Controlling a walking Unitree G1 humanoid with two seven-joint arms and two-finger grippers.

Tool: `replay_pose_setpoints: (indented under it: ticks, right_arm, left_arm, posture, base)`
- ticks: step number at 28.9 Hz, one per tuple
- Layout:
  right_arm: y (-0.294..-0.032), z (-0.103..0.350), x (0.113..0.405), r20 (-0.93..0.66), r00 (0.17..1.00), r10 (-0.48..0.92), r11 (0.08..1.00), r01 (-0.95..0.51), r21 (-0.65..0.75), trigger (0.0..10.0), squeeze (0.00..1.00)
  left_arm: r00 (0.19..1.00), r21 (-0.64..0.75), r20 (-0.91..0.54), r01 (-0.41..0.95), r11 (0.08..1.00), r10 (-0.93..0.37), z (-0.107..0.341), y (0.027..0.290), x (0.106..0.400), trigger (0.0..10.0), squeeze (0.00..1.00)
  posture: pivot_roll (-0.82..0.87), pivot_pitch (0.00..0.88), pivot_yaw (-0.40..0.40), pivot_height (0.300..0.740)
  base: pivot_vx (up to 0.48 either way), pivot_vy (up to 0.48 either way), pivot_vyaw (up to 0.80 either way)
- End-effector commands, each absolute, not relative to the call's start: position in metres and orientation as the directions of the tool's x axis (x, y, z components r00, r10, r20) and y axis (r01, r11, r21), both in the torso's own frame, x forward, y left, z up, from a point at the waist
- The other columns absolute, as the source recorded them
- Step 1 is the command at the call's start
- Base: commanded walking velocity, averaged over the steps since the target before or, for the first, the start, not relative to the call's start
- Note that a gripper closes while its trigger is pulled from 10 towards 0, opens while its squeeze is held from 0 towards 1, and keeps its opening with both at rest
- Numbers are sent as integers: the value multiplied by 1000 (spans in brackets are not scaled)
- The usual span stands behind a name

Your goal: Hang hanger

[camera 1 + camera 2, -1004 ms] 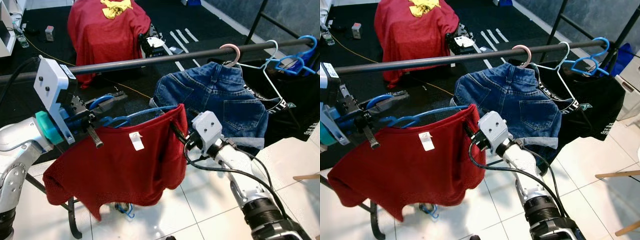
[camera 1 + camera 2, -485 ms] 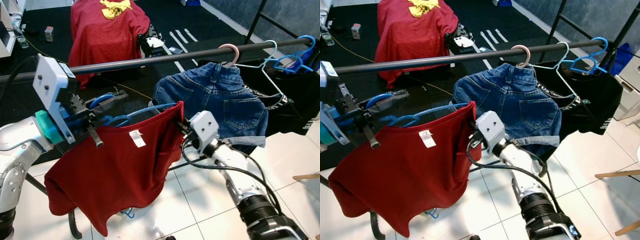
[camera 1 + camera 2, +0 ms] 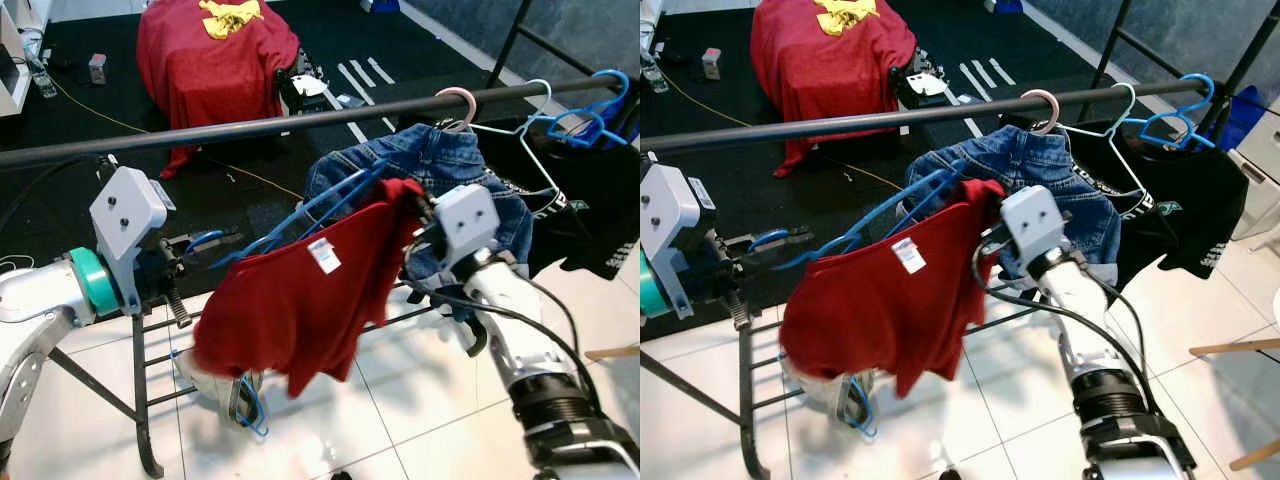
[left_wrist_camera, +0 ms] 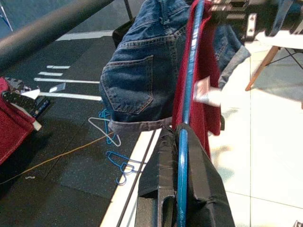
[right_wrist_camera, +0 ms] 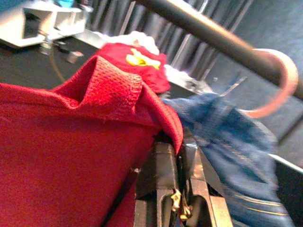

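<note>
While tilted up to the right below the rail [image 3: 250, 128], blue hanger [image 3: 300, 213] w/ red shirt [image 3: 290, 300] spans both tools: left tool [image 3: 205, 245] clamps its left end, right tool [image 3: 415, 215] pinches only the shirt, beside the hanger's bare right end, near jeans [image 3: 450, 170].

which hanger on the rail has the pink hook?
The one carrying the denim shorts: its pink hook sits over the rail. The next along is a white wire hanger, and the blue hanger is furthest along.

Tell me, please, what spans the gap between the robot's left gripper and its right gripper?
The blue hanger and the red shirt together stretch from the left gripper to the right gripper, seen in both eye views.
</note>
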State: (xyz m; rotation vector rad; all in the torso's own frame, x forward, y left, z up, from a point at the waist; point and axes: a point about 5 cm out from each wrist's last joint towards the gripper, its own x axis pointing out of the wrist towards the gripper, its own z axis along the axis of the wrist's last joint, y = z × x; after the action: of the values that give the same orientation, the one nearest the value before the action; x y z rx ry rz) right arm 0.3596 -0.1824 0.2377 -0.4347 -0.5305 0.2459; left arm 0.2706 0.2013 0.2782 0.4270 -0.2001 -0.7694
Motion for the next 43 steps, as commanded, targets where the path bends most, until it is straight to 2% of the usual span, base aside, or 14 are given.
replay_pose_setpoints:
  ticks: [1,5,11,12,13,15,18,20,23,26,29,35,40,43]
  right_arm:
    - [-202,238,356,451,857,251,902,-38,-430,0,0]
    - [-210,230,354,427,875,227,900,-22,-435,0,0]
    - [-206,221,353,395,884,251,894,-55,-445,0,0]
    - [-193,214,353,366,879,304,883,-116,-455,0,0]
    - [-193,214,353,366,879,304,883,-116,-455,0,0]
    - [-163,199,353,309,855,416,851,-245,-465,0,0]
    - [-147,193,352,286,837,467,832,-306,-463,0,0]
    - [-147,193,352,286,837,467,832,-306,-463,0,0]
    - [-117,176,348,230,798,557,787,-418,-454,0,0]
    - [-117,176,348,230,798,557,787,-418,-454,0,0]
    - [-104,151,337,146,775,614,739,-501,-450,0,0]
    - [-109,131,326,83,778,623,724,-534,-435,0,0]
    - [-112,124,320,67,780,623,726,-543,-422,0,0]
    - [-112,124,320,67,780,623,726,-543,-422,0,0]
  left_arm:
    - [723,430,15,619,657,-691,275,207,271,10000,0]
    - [716,392,52,626,674,-696,276,205,271,10000,0]
    - [705,349,96,637,687,-702,280,201,271,10000,0]
    - [694,297,146,649,700,-705,282,195,272,10000,0]
    - [694,297,146,649,700,-705,282,195,272,10000,0]
    - [676,211,225,670,712,-702,284,182,274,10000,0]
    - [671,168,258,678,716,-695,285,176,275,10000,0]
    - [671,168,258,678,716,-695,285,176,275,10000,0]
    - [678,119,287,676,728,-677,284,168,277,10000,0]
    - [678,119,287,676,728,-677,284,168,277,10000,0]
    - [723,116,258,636,763,-642,279,169,279,10000,0]
    - [802,105,231,543,833,-552,274,173,289,10000,0]
    - [876,57,257,407,912,-407,279,176,302,10000,0]
    - [876,57,257,407,912,-407,279,176,302,10000,0]
  posture:
    - [-66,157,43,740]
    - [-68,158,44,740]
    - [-65,159,47,740]
    - [-63,160,48,740]
    - [-63,160,48,740]
    - [-62,160,52,740]
    - [-62,159,52,740]
    - [-62,159,52,740]
    - [-54,161,48,740]
    - [-54,161,48,740]
    - [-52,167,47,740]
    - [-61,169,46,740]
    - [-64,171,48,740]
    - [-64,171,48,740]
  base:
    - [0,0,0]
    - [0,0,0]
    - [0,0,0]
    - [0,0,0]
    - [0,0,0]
    - [0,0,0]
    - [0,0,0]
    - [0,0,0]
    - [0,0,0]
    - [0,0,0]
    - [0,0,0]
    - [0,0,0]
    - [0,0,0]
    - [0,0,0]
